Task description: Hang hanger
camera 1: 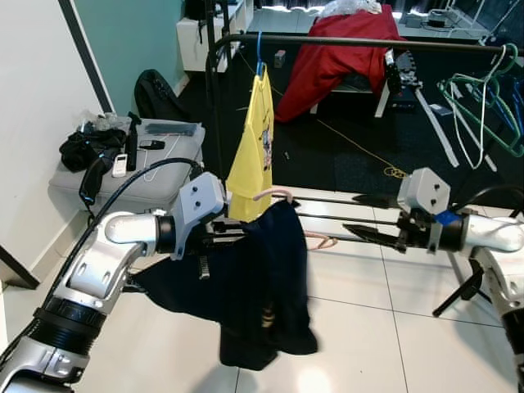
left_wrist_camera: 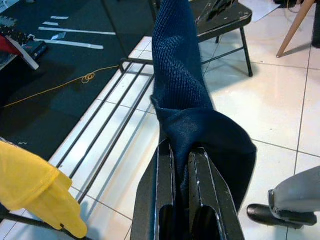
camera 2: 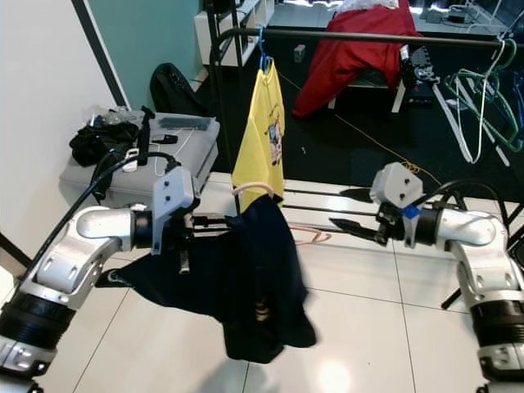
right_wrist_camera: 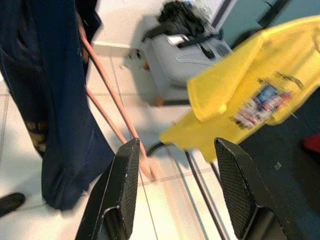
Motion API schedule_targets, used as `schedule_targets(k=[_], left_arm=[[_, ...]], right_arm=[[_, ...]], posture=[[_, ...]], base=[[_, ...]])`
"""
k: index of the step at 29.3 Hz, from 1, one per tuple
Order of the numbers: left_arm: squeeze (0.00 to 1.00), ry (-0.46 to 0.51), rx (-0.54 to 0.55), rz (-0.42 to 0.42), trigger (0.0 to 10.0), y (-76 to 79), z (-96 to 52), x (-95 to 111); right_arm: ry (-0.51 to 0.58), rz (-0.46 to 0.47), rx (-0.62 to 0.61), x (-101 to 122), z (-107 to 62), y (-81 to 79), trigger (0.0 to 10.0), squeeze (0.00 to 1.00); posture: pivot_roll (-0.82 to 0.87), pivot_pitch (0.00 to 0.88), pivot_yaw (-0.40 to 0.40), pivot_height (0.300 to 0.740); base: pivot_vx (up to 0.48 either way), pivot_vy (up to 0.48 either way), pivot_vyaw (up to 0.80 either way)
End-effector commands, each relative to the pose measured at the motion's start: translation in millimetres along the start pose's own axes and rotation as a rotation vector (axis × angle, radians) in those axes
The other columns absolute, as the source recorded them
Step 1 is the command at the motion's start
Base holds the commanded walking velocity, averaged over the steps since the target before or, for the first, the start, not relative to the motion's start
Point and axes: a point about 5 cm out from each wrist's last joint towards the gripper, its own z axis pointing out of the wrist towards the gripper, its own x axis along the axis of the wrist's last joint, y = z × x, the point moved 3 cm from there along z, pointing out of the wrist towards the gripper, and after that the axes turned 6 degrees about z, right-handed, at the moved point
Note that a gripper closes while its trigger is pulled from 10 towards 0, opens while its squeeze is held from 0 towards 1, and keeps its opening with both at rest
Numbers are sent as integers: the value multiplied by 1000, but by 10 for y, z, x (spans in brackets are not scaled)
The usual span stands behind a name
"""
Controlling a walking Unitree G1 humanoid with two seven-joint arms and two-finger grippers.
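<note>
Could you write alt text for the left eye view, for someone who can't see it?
A robot's left gripper clamps a dark navy garment on a pink hanger, held before a black clothes rail where a yellow T-shirt already hangs. Its right gripper hovers open beside it, above white floor tiles.

Bright, even light; glare gleams off the white floor tiles (camera 1: pixel 352 327); right wrist view smeared with motion blur.
</note>
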Motion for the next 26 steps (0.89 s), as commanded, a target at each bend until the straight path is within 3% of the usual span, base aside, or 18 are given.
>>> schedule_targets(k=[1, 2, 4, 5, 6, 7, 8, 9, 10, 12, 14, 15, 16, 18, 22, 23, 24, 26], left_arm=[[0, -8, 46, 38, 0, -118, -99, 25], [0, -15, 78, 52, 0, -182, -145, 21], [0, -10, 127, 68, 0, -261, -183, 28], [0, -8, 163, 76, 0, -316, -208, 31], [0, -8, 163, 76, 0, -316, -208, 31], [0, -7, 182, 80, 0, -345, -219, 32], [0, -7, 182, 80, 0, -345, -219, 32], [0, -18, 192, 82, 0, -365, -231, 19], [0, -18, 192, 82, 0, -365, -231, 19], [0, -20, 231, 89, 0, -442, -292, 20], [0, -20, 231, 89, 0, -442, -292, 20], [0, 9, 255, 82, 0, -494, -316, 70], [0, 9, 255, 82, 0, -494, -316, 70], [0, 64, 229, 76, 0, -507, -329, 185], [0, 66, 207, 83, 0, -488, -327, 197], [0, 33, 169, 99, 0, -431, -328, 139], [0, 16, 141, 104, 0, -382, -321, 98], [0, 9, 126, 106, 0, -354, -316, 72]], right_arm=[[-2, -9, -116, -10, -152, 161, 10000, 0], [26, -1, -237, -1, -209, 274, 10000, 0], [57, 26, -275, -29, -142, 218, 10000, 0], [82, 52, -232, -67, 17, 18, 10000, 0], [82, 52, -232, -67, 17, 18, 10000, 0], [97, 69, -183, -84, 130, -151, 10000, 0], [97, 69, -183, -84, 130, -151, 10000, 0], [123, 90, -108, -100, 266, -387, 10000, 0], [123, 90, -108, -100, 266, -387, 10000, 0], [189, 124, -8, -143, 539, -860, 10000, 0], [189, 124, -8, -143, 539, -860, 10000, 0], [186, 123, 17, -230, 655, -1060, 10000, 0], [186, 123, 17, -230, 655, -1060, 10000, 0], [167, 158, -83, -425, 866, -1195, 10000, 0], [168, 166, -121, -459, 920, -1204, 10000, 0], [198, 205, -132, -464, 957, -1206, 10000, 0], [231, 264, -125, -475, 959, -1206, 10000, 302], [252, 305, -122, -481, 955, -1208, 10000, 302]], posture=[[-65, 98, 34, 740], [-69, 96, 34, 740], [-68, 94, 33, 740], [-64, 93, 31, 740], [-64, 93, 31, 740], [-64, 93, 31, 740], [-64, 93, 31, 740], [-64, 93, 31, 740], [-64, 93, 31, 740], [-59, 85, 36, 740], [-59, 85, 36, 740], [-55, 83, 33, 740], [-55, 83, 33, 740], [-43, 77, 28, 740], [-43, 77, 28, 740], [-42, 77, 27, 740], [-40, 84, 23, 740], [-40, 84, 23, 740]], base=[[0, 0, 0], [0, 0, 0], [0, 0, 0], [0, 0, 0], [0, 0, 0], [0, 0, 0], [0, 0, 0], [0, 0, 0], [0, 0, 0], [0, 0, 0], [0, 0, 0], [0, 0, 0], [0, 0, 0], [0, 0, 0], [0, 0, 0], [0, 0, 0], [0, 0, 0], [0, 0, 0]])
